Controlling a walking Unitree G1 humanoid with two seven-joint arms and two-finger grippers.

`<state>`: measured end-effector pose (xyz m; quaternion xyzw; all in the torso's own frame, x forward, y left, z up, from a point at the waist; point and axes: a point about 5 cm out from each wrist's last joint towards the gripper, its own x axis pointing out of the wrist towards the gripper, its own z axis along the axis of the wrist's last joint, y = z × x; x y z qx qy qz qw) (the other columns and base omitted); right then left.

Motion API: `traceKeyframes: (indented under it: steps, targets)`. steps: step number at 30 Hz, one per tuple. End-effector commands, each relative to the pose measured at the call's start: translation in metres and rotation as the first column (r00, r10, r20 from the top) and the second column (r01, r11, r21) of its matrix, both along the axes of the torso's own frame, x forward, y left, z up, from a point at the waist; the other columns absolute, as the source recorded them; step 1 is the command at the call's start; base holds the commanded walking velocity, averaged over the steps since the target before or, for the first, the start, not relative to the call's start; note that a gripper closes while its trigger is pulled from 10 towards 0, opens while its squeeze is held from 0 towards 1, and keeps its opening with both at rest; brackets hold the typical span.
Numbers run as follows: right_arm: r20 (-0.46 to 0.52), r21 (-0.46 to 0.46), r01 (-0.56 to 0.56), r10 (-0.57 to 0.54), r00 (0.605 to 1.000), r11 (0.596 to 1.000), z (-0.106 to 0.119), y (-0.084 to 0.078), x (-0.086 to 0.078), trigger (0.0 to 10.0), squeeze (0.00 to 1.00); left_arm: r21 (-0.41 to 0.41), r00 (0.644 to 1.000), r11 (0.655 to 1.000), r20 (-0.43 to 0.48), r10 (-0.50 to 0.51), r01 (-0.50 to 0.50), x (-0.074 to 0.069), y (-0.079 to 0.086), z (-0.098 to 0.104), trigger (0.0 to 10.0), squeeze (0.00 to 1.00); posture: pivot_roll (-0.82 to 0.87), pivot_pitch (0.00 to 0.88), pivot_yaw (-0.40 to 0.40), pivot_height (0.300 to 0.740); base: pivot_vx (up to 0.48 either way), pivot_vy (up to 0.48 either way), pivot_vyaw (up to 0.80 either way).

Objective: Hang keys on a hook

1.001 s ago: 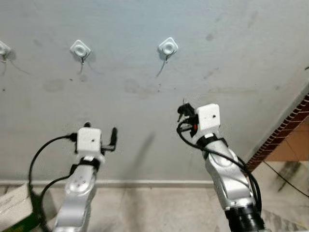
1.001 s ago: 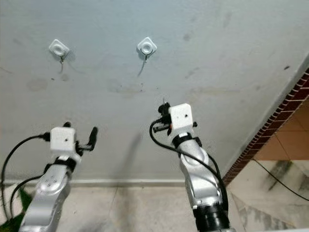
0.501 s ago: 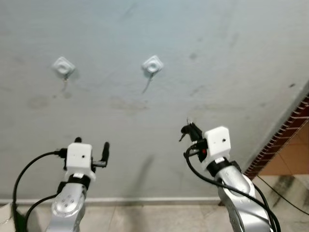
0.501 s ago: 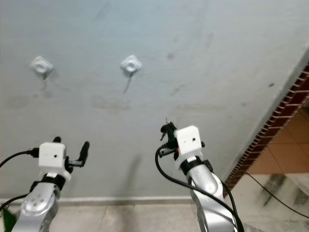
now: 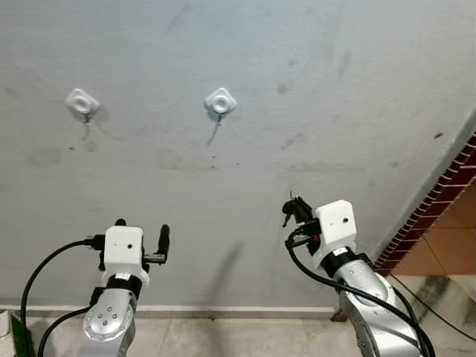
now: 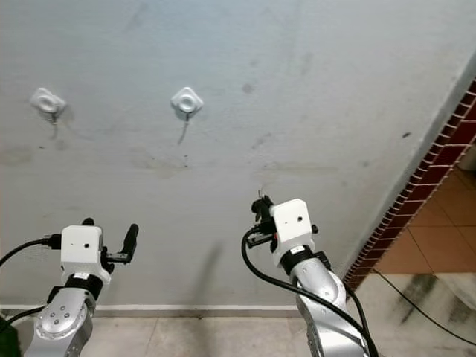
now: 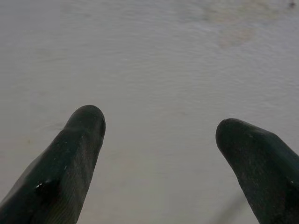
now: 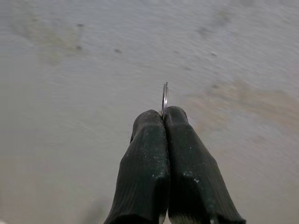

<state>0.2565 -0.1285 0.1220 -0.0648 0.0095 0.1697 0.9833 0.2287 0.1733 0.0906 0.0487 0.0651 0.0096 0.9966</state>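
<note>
Two white hooks are fixed on the grey wall, the nearer hook point(image 5: 220, 100) up and to the left of my right gripper and the second hook point(image 5: 82, 102) further left. My right gripper point(image 5: 291, 207) is raised towards the wall, well below the nearer hook. In the right wrist view this gripper point(image 8: 163, 114) is shut on a thin metal key ring point(image 8: 165, 95) that sticks out past the fingertips. A dark key point(image 5: 285, 218) hangs by the fingers. My left gripper point(image 7: 159, 123) is open with nothing in it, held up facing the bare wall at lower left point(image 5: 141, 230).
A dark red brick edging point(image 5: 439, 212) runs down the wall's right side, with orange floor tiles point(image 5: 455, 238) beyond it. A pale skirting point(image 5: 223, 308) lines the wall's foot. A black cable point(image 5: 446, 316) lies on the floor at the right.
The camera has moved, so the hooks sit further left and lower in the picture. My right gripper, still shut on the ring, now lies further right of the nearer hook.
</note>
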Motion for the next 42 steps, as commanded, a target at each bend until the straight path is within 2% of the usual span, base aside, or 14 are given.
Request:
traceKeyframes:
  steps: [1,18,21,26,42]
  targets:
    - [0.026,0.014,-0.017,0.016,1.0,1.0,0.009,0.006,0.002,10.0,0.0,0.004,1.0,1.0,-0.009,0.003,-0.003,0.0,0.002,0.002,10.0,0.0,0.09,0.0,0.001,0.74,0.0,0.458,0.0]
    - [0.031,0.015,-0.017,0.016,0.999,1.0,0.011,0.008,0.005,10.0,0.0,0.014,1.0,1.0,-0.014,0.003,-0.002,0.009,0.0,0.003,10.0,0.0,0.08,0.0,0.001,0.74,0.0,0.446,0.0]
    - [0.034,0.013,-0.016,0.016,0.999,1.0,0.012,0.008,0.006,10.0,0.0,0.031,1.0,0.999,0.005,-0.005,0.005,0.012,0.0,0.005,10.0,0.0,0.08,0.0,-0.001,0.74,0.0,0.0,0.0]
    - [0.045,0.01,-0.014,0.013,0.999,1.0,0.015,0.008,0.009,10.0,0.0,0.013,0.999,1.0,0.043,-0.017,0.017,0.017,0.002,0.011,10.0,0.0,0.08,0.0,0.0,0.74,0.0,0.0,0.0]
    - [0.069,0.004,0.013,-0.013,0.998,1.0,0.02,0.006,0.013,10.0,0.0,-0.019,0.997,0.998,0.051,-0.054,0.055,0.022,-0.003,0.01,10.0,0.0,0.07,0.0,-0.002,0.74,0.0,0.0,0.0]
